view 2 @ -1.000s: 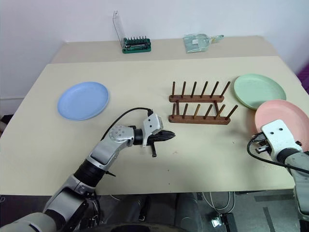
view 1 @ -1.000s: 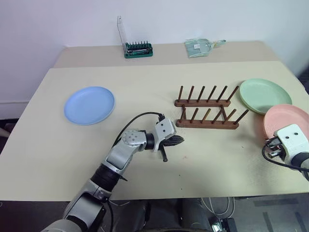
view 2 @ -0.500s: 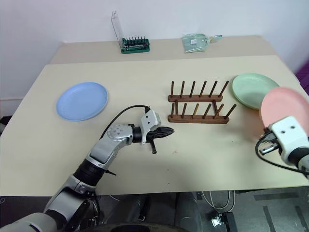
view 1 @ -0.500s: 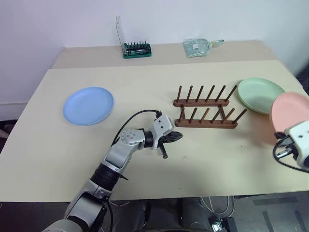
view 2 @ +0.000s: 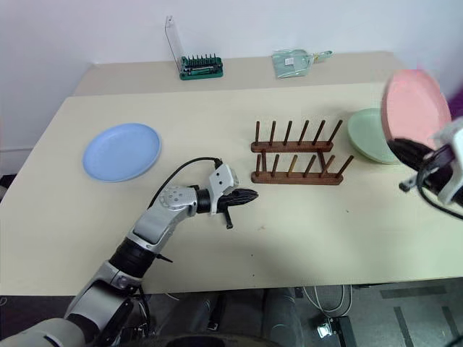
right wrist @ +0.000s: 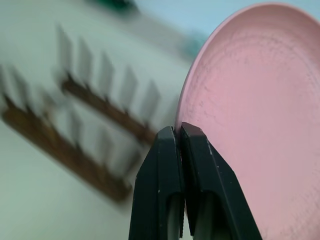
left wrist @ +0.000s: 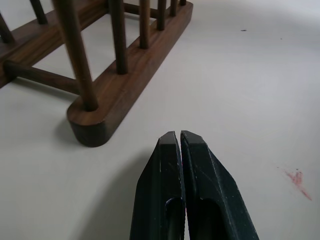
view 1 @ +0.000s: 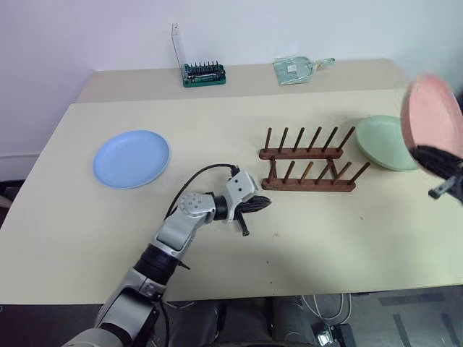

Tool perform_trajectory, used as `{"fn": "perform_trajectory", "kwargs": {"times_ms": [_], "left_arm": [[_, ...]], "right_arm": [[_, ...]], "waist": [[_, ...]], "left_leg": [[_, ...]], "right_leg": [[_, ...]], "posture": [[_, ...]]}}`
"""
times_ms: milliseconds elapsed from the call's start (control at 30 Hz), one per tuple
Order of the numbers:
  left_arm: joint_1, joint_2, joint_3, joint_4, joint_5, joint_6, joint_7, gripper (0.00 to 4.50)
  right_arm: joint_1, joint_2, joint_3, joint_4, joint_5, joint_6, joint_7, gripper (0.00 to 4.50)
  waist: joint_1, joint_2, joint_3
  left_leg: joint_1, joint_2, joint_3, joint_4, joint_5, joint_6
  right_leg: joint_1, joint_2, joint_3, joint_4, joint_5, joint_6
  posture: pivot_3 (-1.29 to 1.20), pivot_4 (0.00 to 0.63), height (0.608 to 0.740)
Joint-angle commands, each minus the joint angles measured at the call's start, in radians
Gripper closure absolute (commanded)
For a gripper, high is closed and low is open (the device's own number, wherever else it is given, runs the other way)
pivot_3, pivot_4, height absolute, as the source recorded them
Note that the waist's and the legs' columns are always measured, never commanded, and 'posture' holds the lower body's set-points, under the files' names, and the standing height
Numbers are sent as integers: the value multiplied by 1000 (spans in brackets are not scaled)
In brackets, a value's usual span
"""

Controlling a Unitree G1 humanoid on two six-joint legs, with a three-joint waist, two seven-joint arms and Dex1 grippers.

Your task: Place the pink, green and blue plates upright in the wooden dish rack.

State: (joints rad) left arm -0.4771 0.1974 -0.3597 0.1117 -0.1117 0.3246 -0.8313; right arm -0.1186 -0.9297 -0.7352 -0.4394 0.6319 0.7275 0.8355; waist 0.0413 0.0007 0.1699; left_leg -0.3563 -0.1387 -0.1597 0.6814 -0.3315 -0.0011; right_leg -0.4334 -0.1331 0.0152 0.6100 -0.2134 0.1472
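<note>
My right gripper is shut on the rim of the pink plate, which it holds tilted up on edge in the air at the table's right side, above the green plate. The green plate lies flat just right of the wooden dish rack, whose pegs stand empty. Far to the left the blue plate lies flat on the table. My left gripper is shut and empty, low over the table, its tips a short way from the rack's left end.
A green screwdriver-bit holder with its clear lid up and a clear plastic packet lie on the back table section. The beige table has bare room between the blue plate and the rack and along its front.
My right gripper has lifted the pink plate off the table, up and slightly left, tipping it from flat toward upright. The left gripper has stayed in place.
</note>
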Motion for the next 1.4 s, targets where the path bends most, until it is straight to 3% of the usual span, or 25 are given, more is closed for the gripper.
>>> {"fn": "perform_trajectory", "kwargs": {"times_ms": [33, 100, 367, 867, 1333, 1400], "left_arm": [[-7, 2, 28, -33, -21, -1, 0, 4419], [-9, 3, 37, -36, -29, 1, 1, 4419], [6, 12, 51, -60, -34, 12, 15, 4419], [9, 19, 45, -80, -56, 28, 10, 4419], [6, 17, 51, -96, -81, 46, 13, 4419], [11, 20, 50, -101, -81, 45, 14, 4419]], "right_arm": [[-96, -42, -11, -5, 224, 87, 58, 4430], [-143, -52, 10, 29, 312, 128, 88, 4430], [-228, -41, 59, 201, 417, 189, 87, 4430], [-228, -19, 78, 266, 483, 202, 63, 4430], [-301, -27, 126, 547, 485, 264, 82, 4430], [-304, -23, 132, 546, 474, 255, 79, 3898]], "waist": [[1, 0, 0], [1, -1, 0], [1, -1, 0], [1, 0, 0], [0, 1, -1], [0, 1, -1]], "left_leg": [[0, 0, 0, 0, 0, 0], [0, 0, 0, 0, 0, 1], [-2, -1, 0, 0, -2, 3], [-3, -1, 1, -1, -2, 4], [-3, -1, 2, 0, -2, 4], [-3, -1, 2, 0, -2, 4]], "right_leg": [[0, 0, 0, 0, 0, 0], [0, -1, 0, -1, 0, 0], [0, -1, 0, -5, 1, 1], [0, -1, 0, -10, 3, 2], [0, -1, 0, -10, 4, 2], [0, -1, 0, -10, 4, 2]], "posture": [[0, 150, 740], [0, 150, 740], [0, 150, 740], [0, 150, 740], [0, 150, 740], [0, 150, 740]]}}
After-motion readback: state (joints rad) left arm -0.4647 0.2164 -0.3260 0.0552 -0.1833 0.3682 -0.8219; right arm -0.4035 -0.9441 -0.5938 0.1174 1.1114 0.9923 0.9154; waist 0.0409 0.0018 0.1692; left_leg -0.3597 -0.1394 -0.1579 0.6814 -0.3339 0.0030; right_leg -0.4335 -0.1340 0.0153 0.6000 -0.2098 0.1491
